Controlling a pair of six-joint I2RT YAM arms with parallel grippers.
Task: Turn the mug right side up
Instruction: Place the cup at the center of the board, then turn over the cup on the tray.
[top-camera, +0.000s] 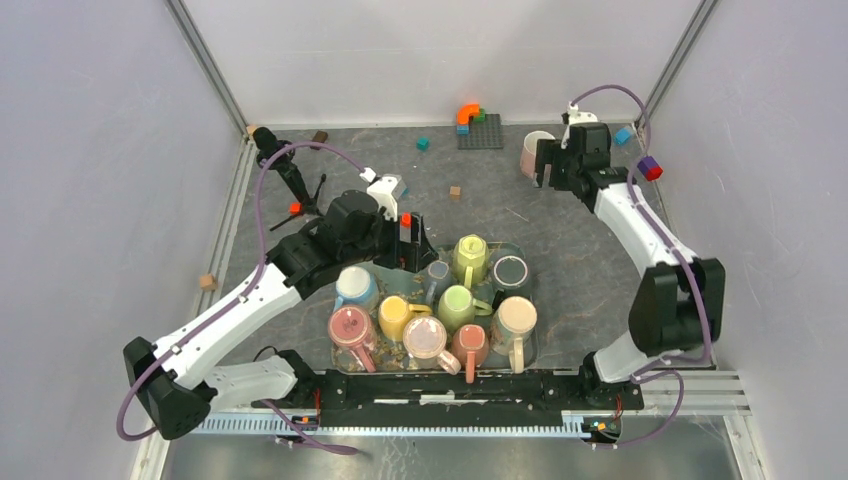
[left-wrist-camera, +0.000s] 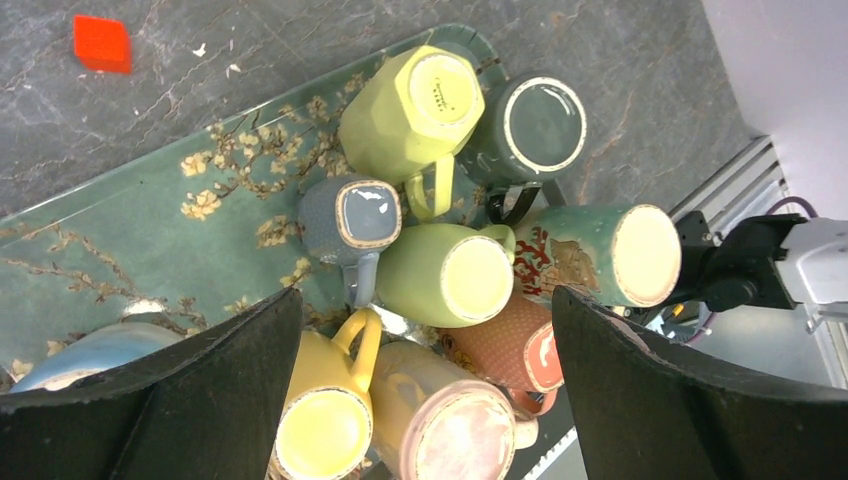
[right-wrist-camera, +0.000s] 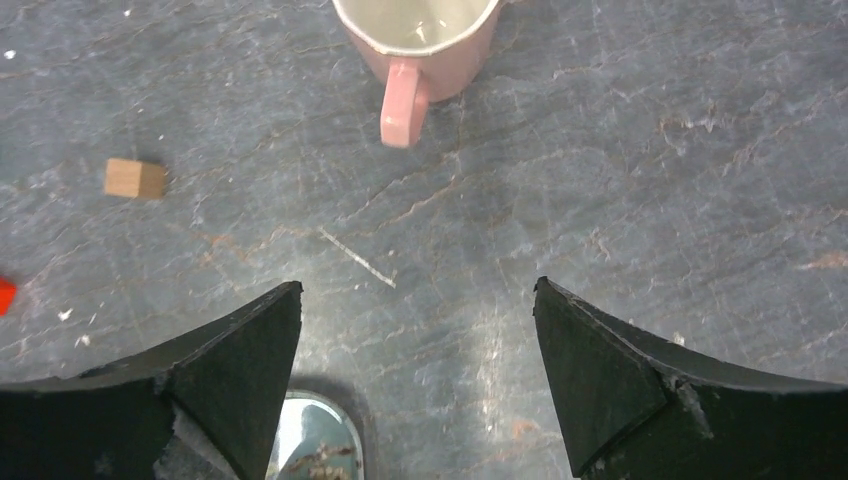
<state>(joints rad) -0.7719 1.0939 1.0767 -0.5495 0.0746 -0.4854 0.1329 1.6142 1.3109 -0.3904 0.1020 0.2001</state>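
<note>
My right end effector (right-wrist-camera: 415, 290) is open, its two black fingers spread wide with nothing between them and bare grey table (right-wrist-camera: 650, 180) and a corner of a green tray showing in the gap. The pink mug (right-wrist-camera: 415, 40) stands at 12 o'clock from it, apart from both fingers. The mug is right side up on the table: its pale inside shows, and its handle points back toward me at 6 o'clock. A wooden block (right-wrist-camera: 135, 178) lies on the table at about 10 o'clock from the end effector.

From above, the pink mug sits at roughly 1 o'clock on the table, near the back wall, with my right end effector just beside it on the right.

My left end effector (left-wrist-camera: 425, 300) is also open at full spread and holds nothing. It hangs over a green flowered tray (left-wrist-camera: 120, 230) near the table's middle. Mugs (left-wrist-camera: 445, 275) in yellow, green, grey, blue and pink crowd the tray, touching one another; those under my left wrist stand bottoms up. A red block (left-wrist-camera: 101, 43) lies on the table beyond the tray at 11 o'clock.
</note>
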